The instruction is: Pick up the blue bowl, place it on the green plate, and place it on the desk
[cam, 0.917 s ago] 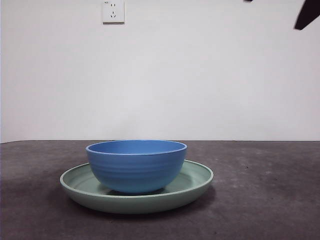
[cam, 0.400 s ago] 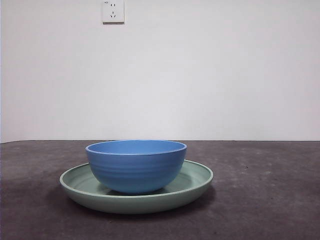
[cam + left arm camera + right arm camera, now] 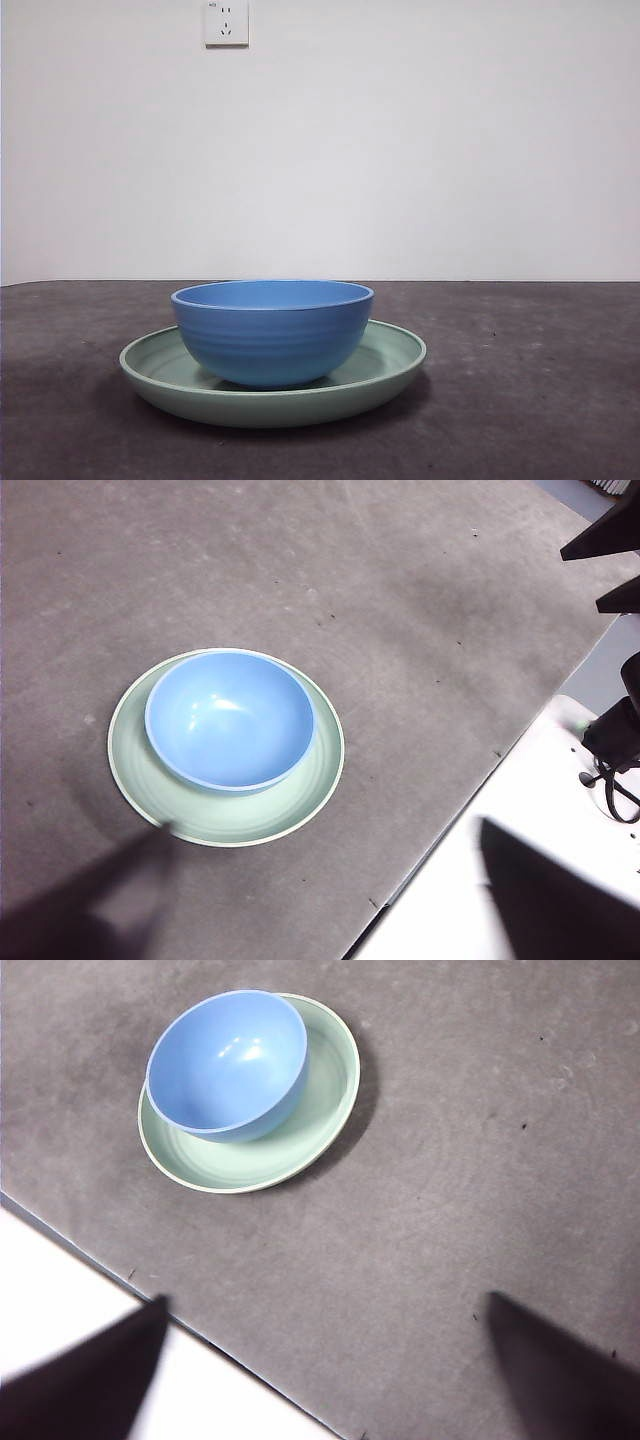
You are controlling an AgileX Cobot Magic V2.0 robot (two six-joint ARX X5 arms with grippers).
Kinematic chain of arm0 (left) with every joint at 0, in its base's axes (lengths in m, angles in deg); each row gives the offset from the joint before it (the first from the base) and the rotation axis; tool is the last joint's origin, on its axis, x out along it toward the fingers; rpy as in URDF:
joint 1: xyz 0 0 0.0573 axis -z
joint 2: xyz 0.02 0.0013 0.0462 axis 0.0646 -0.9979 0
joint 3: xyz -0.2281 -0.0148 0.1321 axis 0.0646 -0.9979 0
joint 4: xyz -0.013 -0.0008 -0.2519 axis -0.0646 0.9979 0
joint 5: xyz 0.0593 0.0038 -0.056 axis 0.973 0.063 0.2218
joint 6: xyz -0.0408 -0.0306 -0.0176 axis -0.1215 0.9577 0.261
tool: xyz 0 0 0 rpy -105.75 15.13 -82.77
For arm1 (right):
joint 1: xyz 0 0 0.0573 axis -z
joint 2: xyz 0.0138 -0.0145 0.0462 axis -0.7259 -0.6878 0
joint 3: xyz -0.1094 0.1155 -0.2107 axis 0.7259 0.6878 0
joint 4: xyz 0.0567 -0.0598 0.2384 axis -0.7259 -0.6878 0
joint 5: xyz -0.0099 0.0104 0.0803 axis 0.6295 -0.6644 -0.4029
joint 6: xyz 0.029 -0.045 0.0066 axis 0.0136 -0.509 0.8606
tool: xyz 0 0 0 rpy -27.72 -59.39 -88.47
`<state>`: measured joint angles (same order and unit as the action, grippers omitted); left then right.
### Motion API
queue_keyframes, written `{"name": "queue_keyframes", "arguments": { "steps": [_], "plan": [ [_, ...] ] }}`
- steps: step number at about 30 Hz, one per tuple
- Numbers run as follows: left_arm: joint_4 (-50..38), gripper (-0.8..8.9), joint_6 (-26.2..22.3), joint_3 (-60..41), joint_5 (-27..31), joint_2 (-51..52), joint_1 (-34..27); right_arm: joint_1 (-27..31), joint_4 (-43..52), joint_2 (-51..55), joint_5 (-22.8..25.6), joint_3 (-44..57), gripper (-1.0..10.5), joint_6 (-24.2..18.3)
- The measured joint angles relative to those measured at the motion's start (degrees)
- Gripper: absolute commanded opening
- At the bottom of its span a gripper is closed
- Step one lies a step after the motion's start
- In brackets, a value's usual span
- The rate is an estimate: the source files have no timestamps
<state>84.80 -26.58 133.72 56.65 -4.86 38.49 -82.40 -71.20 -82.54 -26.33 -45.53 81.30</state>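
Both arms hang high above the table, well clear of anything on it, and neither shows in the front view. The left gripper (image 3: pixel 325 890) has its two dark jaws spread wide apart, with nothing between them. The right gripper (image 3: pixel 325 1370) is the same, jaws parted wide and empty. In the left wrist view, black parts of the other arm (image 3: pixel 615 640) show at the picture's edge

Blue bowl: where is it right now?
The blue bowl sits upright inside the green plate, slightly left of centre in the front view, with no gripper near it.
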Motion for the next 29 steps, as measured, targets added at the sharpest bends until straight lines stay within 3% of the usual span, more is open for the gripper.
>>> {"name": "queue_keyframes", "arguments": {
  "steps": [2, 24, 29],
  "plan": [
    [0.0, 0.30, 0.0, 0.0, 0.0, 0.0, 0.0, 0.0, 0.0, 0.0, 0.0, 0.0, 0.3, 0.3],
    [-0.2, 0.29, 0.0, 0.0, 0.0, 1.5, -0.2, 0.0, 1.8, 0.0, 0.4, 0.0, 0.3, 1.0],
    [-1.3, 0.28, 0.0, -0.9, -0.1, 6.1, -6.6, 0.0, 1.8, 0.0, 0.4, 0.0, 0.3, 1.1]
  ]
}}
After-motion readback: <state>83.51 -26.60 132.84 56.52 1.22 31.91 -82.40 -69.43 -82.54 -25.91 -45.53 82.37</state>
